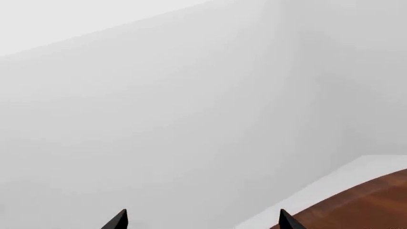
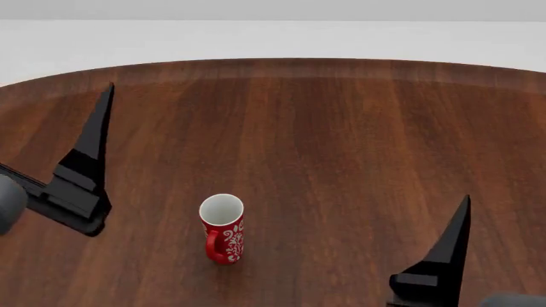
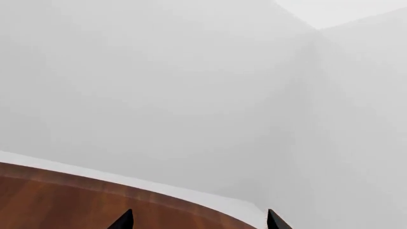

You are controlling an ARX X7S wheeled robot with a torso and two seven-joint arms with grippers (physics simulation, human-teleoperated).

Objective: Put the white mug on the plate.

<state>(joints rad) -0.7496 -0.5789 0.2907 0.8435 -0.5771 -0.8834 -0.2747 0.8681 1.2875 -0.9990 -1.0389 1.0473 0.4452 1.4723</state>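
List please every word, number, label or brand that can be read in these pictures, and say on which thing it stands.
None: no readable text in any view.
The red mug carries only a white floral pattern, no letters.
The wooden table, the left gripper and the right gripper carry no marks.

We hold both arms raised and apart, one at each side of the head view. Our left gripper [image 2: 101, 121] points forward and up, its black finger tapering to a sharp tip above the blocky mount. Our right gripper [image 2: 461, 224] sits lower and nearer, angled the same way. In the left wrist view, the two fingertips [image 1: 117, 220] stand well apart with nothing between them. In the right wrist view, the fingertips [image 3: 125, 220] are likewise spread wide and hold nothing.
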